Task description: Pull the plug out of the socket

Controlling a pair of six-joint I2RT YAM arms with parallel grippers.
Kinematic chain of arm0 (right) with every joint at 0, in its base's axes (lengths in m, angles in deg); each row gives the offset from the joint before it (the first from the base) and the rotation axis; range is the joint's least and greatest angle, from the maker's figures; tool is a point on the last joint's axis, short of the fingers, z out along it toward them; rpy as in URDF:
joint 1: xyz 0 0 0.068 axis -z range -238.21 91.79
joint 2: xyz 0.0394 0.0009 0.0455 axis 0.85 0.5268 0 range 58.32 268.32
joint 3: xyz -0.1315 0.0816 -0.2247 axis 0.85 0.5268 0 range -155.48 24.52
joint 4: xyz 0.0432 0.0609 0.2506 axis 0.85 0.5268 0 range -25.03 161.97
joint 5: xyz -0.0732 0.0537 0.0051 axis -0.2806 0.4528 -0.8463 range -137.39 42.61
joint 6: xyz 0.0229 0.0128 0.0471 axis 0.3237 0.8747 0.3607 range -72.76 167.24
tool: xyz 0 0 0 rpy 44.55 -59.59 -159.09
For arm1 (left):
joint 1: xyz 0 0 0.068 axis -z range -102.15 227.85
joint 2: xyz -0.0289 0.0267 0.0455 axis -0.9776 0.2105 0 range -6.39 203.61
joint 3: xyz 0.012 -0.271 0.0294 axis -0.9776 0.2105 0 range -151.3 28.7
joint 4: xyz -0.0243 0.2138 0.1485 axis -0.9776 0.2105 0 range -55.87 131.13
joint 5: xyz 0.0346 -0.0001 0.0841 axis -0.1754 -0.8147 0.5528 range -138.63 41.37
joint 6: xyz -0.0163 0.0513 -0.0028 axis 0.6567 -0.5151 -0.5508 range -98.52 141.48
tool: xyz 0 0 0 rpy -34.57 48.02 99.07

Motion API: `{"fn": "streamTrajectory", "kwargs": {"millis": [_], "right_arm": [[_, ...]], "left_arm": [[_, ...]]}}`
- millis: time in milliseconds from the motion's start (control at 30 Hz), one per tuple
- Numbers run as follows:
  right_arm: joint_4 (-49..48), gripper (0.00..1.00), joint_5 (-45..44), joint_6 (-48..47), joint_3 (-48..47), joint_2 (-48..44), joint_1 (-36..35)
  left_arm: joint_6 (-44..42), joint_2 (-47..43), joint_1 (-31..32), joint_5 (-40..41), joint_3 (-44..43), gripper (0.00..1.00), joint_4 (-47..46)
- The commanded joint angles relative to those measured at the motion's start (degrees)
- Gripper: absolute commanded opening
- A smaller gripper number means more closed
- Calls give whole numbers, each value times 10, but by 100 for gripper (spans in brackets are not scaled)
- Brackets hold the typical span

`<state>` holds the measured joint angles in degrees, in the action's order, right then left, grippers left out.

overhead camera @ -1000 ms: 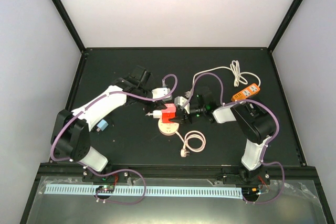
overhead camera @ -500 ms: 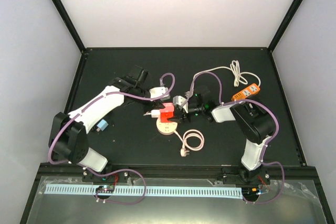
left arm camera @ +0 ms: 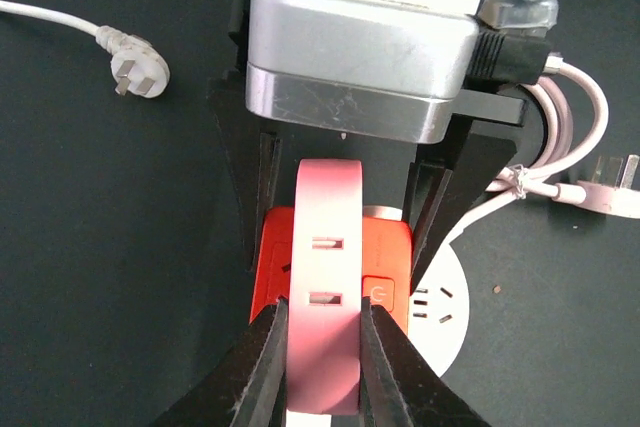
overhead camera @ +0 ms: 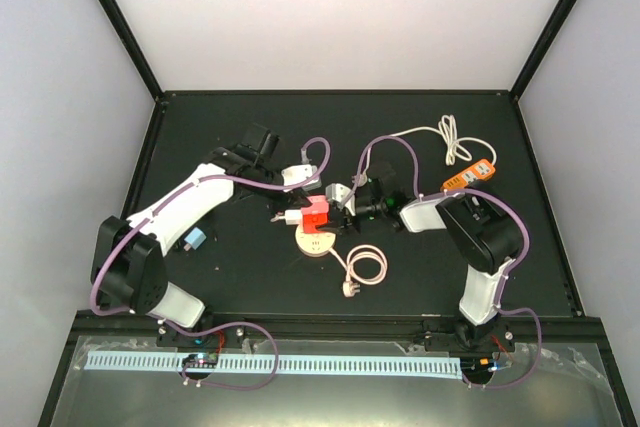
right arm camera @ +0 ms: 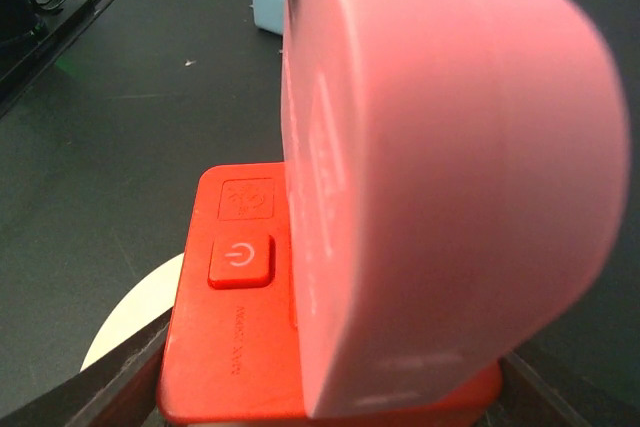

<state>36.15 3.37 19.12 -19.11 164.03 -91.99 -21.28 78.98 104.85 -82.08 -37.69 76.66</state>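
Note:
A red cube socket (overhead camera: 320,210) sits partly over a round white disc socket (overhead camera: 318,241) at mid-table. A pale pink plug (overhead camera: 293,217) sits on its top. My left gripper (overhead camera: 288,217) is shut on the pink plug (left arm camera: 325,327), one finger (left arm camera: 268,357) on each side. My right gripper (overhead camera: 338,209) is shut on the red socket (right arm camera: 240,337), with black fingers (left arm camera: 245,187) flanking it. The plug (right arm camera: 440,177) fills the right wrist view and still touches the socket face. Its pins are hidden.
An orange power strip (overhead camera: 468,175) with a white cable (overhead camera: 446,135) lies at the back right. A coiled white cord (overhead camera: 368,269) with a plug (overhead camera: 351,290) lies in front of the disc. A light blue block (overhead camera: 194,238) sits by the left arm. A loose white plug (left arm camera: 135,72) lies on the mat.
Both grippers, with plug and red socket, have shifted only slightly. The plug stays against the socket.

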Motion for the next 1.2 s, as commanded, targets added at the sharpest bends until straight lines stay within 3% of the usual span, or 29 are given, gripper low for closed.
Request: {"fn": "streamTrajectory", "kwargs": {"millis": [0,267,433,533,933,1067,1167], "right_arm": [[37,12,-49,-12,-12,22,-1],[46,15,-52,-10,-20,28,-1],[36,56,-47,-1,-11,16,-1],[30,66,-38,16,-7,-4,-1],[66,79,-12,95,-46,-139,-1],[136,75,-15,97,-52,-186,-1],[175,66,-11,131,-57,-206,-1]], "left_arm": [[1,-44,-4,-51,-23,2,-8],[-1,-53,-7,-48,-14,2,-5],[5,-52,-17,-50,-15,1,7],[8,-57,-24,-54,-17,2,19],[64,-147,-29,-31,-22,2,28],[93,-199,-35,-5,-28,2,4],[116,-249,-35,-5,-14,2,-43]]}}
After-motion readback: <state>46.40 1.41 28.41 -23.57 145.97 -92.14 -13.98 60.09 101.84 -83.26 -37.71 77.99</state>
